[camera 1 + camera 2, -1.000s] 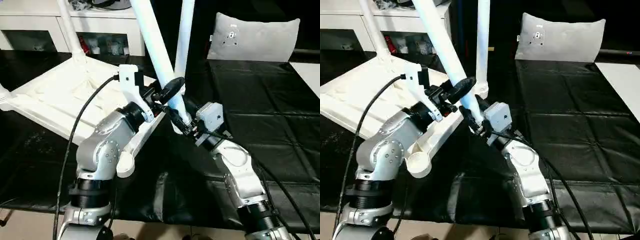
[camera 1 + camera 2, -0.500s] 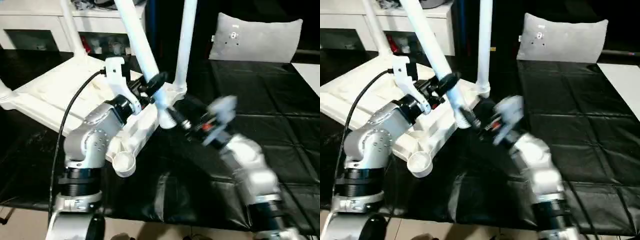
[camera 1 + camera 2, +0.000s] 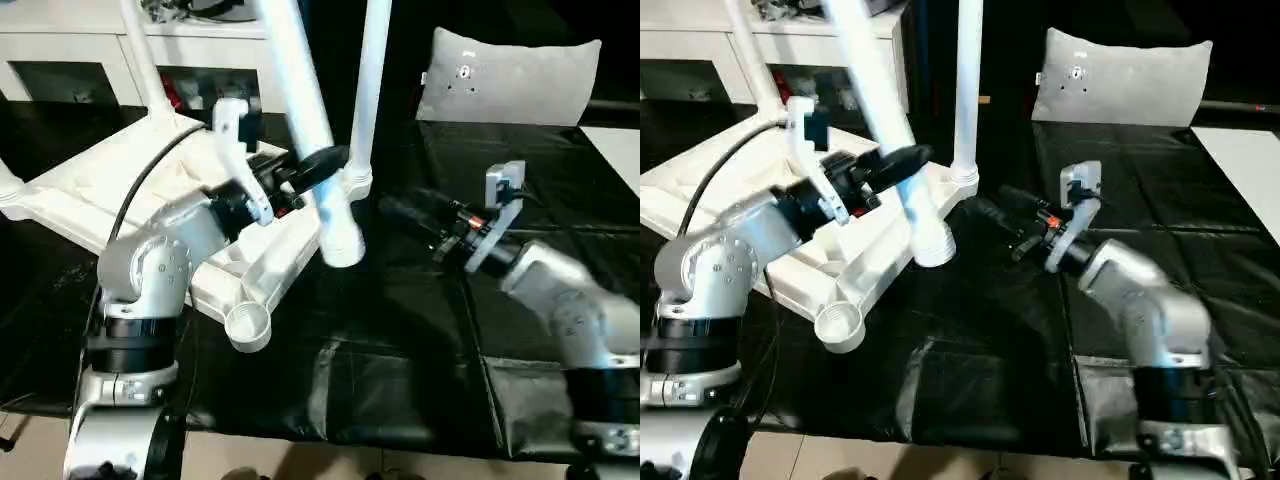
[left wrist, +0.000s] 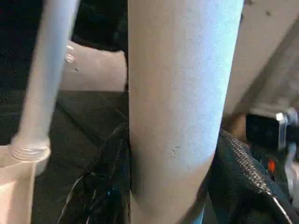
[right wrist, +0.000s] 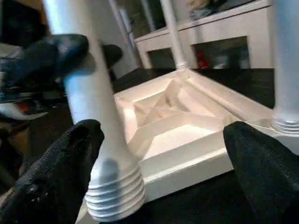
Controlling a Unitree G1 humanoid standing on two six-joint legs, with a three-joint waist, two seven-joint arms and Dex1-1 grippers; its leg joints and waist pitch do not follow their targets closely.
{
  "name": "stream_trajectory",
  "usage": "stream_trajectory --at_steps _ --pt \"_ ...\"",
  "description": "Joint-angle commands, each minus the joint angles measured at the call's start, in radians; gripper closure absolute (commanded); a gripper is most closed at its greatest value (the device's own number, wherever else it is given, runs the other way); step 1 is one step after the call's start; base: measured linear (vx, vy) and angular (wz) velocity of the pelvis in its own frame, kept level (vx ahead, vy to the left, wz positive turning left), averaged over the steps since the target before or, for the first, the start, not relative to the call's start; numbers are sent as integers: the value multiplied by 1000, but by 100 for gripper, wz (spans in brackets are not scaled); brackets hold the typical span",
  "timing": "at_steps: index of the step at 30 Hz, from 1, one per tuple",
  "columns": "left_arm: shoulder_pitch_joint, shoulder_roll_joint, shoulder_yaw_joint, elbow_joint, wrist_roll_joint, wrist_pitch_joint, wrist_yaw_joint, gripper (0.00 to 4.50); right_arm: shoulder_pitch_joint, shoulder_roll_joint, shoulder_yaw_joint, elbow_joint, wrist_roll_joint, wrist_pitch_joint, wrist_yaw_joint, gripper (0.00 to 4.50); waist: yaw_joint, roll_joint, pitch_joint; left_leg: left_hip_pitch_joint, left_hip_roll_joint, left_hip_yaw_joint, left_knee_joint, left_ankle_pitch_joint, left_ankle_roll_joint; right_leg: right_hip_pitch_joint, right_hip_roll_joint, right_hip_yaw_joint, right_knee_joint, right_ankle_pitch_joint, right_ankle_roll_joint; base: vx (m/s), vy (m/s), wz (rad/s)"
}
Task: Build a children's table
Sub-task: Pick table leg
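While the tabletop lies upside down on the black mat, the scene reads from left to right:

Tabletop: (image 3: 130, 190) ribbed underside up, at about 10 o'clock on the mat, near edge tilted down toward an empty corner socket (image 3: 246, 327).
Fitted legs: one (image 3: 140, 60) stands in the far-left corner at 11 o'clock; another (image 3: 368, 90) stands upright in the far-right corner socket at 12 o'clock.
Left gripper: (image 3: 312, 172) black fingers pinch the loose leg partway up its shaft; the left wrist view shows the shaft pressed between the pads.
Loose leg: (image 3: 305, 110) tilted, its top leaning toward 11 o'clock, its threaded end (image 3: 343, 246) hanging just beside the tabletop's near-right edge, above the mat, in no socket.
Mat: (image 3: 400, 340) black, creased, covering the work surface.
Right gripper: (image 3: 400, 215) at 3 o'clock from the loose leg, clear of it, fingers (image 5: 56, 177) spread wide, pinching nothing.
Cushion: (image 3: 510, 75) grey, at 1 o'clock, behind the right arm.
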Motion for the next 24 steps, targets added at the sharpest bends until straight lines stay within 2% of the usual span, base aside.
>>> stream_trajectory --at_steps 1,4,5,9,13,15,16,18,20,21,23,24 --pt "-20 11 -20 -32 -18 11 -43 260 -18 -9 17 -40 19 35 28 0 9 -15 -77 -3 10 11 -58 -63 43 71 -53 31 -70 -209 -181 0 0 0" --pt "-26 30 -40 -44 -27 14 -92 260 -26 -17 20 -47 29 56 47 0 14 -12 -76 -1 12 11 -60 -73 41 67 -56 32 -72 -241 -177 0 0 0" --pt "-32 35 -42 -44 -31 20 -103 260 -29 -23 23 -52 35 64 56 0 17 -16 -76 -1 13 12 -60 -76 35 67 -56 32 -72 -246 -175 0 0 0" --pt "-39 43 -46 -43 -34 23 -114 260 -31 -36 39 -69 40 70 68 0 24 -14 -77 1 14 12 -60 -71 29 67 -55 32 -69 -232 -176 0 0 0" --pt "-36 33 -68 -51 14 3 -65 260 -21 -4 81 -131 2 66 23 0 26 -14 -76 -2 14 10 -62 -60 24 67 -55 32 -67 -225 -160 0 0 0" --pt "-33 1 -84 -55 69 -24 14 260 -11 31 146 -153 -78 41 -46 0 25 -13 -75 -3 16 9 -63 -62 12 65 -56 33 -69 -234 -157 0 0 0" --pt "-31 -27 -89 -57 101 -40 74 260 -6 49 197 -153 -150 8 -94 0 24 -14 -76 -3 16 9 -62 -63 4 65 -56 33 -69 -240 -152 0 0 0" --pt "-29 -61 -98 -63 135 -57 137 260 -4 84 232 -139 -211 -18 -160 0 23 -15 -76 -3 15 10 -63 -69 -12 65 -58 35 -74 -267 -137 0 0 0" --pt "-21 -93 -132 -78 184 -82 199 260 -8 142 250 -99 -266 -51 -251 0 21 -16 -75 -4 14 10 -65 -83 -18 63 -58 34 -77 -294 -124 0 0 0" --pt "-19 -112 -137 -83 195 -86 229 260 -12 170 246 -82 -279 -58 -294 18 21 -20 -76 -4 14 10 -64 -81 -18 64 -58 35 -77 -293 -122 0 0 0" --pt "-17 -149 -140 -95 211 -86 287 260 -26 227 228 -44 -305 -77 -391 18 18 -18 -74 -4 13 10 -66 -96 -25 61 -58 35 -78 -305 -120 0 0 0" --pt "-16 -154 -153 -103 229 -90 303 260 -30 248 214 -33 -302 -73 -424 31 18 -17 -74 -3 14 9 -67 -100 -26 59 -57 36 -78 -300 -116 0 0 0"
